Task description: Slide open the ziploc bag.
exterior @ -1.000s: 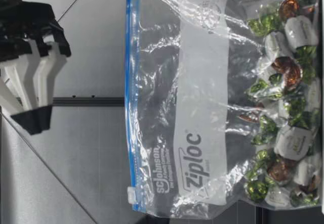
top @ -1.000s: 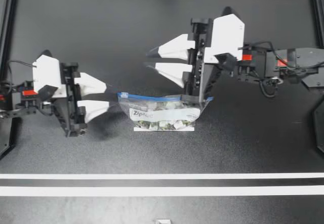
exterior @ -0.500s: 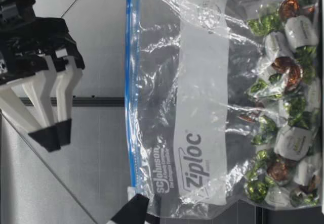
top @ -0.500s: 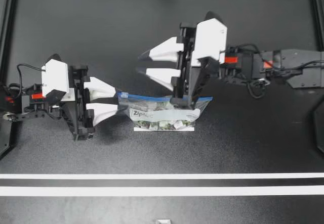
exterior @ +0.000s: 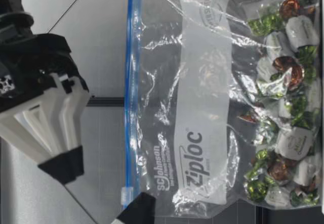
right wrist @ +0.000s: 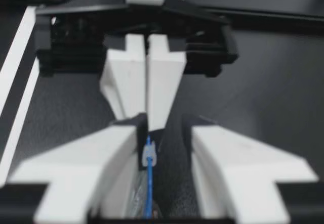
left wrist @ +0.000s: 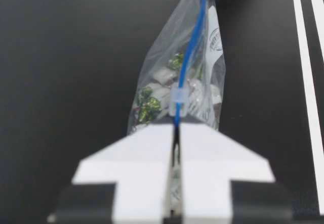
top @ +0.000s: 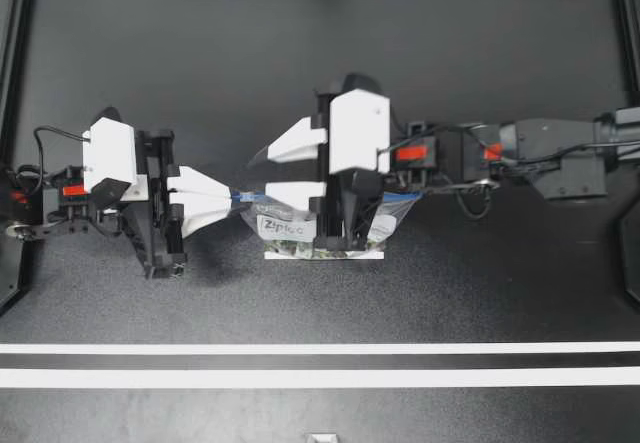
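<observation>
- Table: black and matte, filling the top view. Two white tape lines run across the lower part of the frame.
- Right arm: enters from the right edge at mid-height and reaches past the centre of the frame. My right gripper sits over the bag's left half with its jaws apart. From the low camera it hangs above the bag's top edge with a gap, touching nothing.
- Left arm: comes in from the left edge at mid-height. My left gripper has its jaws pressed together on the bag's left top corner, pinching the end of the strip between them.
- Ziploc bag: clear plastic, just below the centre of the top view. It stands upright on the table with its sealed edge on top and its filling at the bottom.
- Blue zip strip: runs along the bag's top edge. In the right wrist view it passes between the open fingers, close to one of them.
- Candies: wrapped in green, white and copper foil, heaped in the bag's bottom.
- Slider: small and pale, on the strip just ahead of the left gripper's fingertips, at that end of the bag.
</observation>
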### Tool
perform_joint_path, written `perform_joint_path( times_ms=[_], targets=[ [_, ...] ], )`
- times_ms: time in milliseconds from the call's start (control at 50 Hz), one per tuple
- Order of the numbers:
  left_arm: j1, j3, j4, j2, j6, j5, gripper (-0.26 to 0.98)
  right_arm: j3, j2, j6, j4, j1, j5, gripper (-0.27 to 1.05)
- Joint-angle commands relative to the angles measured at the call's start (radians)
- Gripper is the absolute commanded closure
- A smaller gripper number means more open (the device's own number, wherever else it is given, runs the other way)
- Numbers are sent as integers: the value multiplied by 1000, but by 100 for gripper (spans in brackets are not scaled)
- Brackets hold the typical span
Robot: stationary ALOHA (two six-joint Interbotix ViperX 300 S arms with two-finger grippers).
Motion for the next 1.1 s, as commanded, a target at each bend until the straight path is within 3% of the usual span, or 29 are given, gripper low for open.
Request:
perform_joint_path(
  times_ms=[0,220,400,1080],
  targets=[
    [0,-11,8,-15,2,-5,89,-37,3,0,-17,5,11,33],
    [0,-9,12,-18,9,-5,89,-60,34,0,-44,12,40,32],
    [-2,-9,14,-28,14,-5,89,-63,49,0,-58,14,54,24],
    [0,-9,14,-21,21,-3,89,-92,78,2,-58,14,121,30]
  ],
)
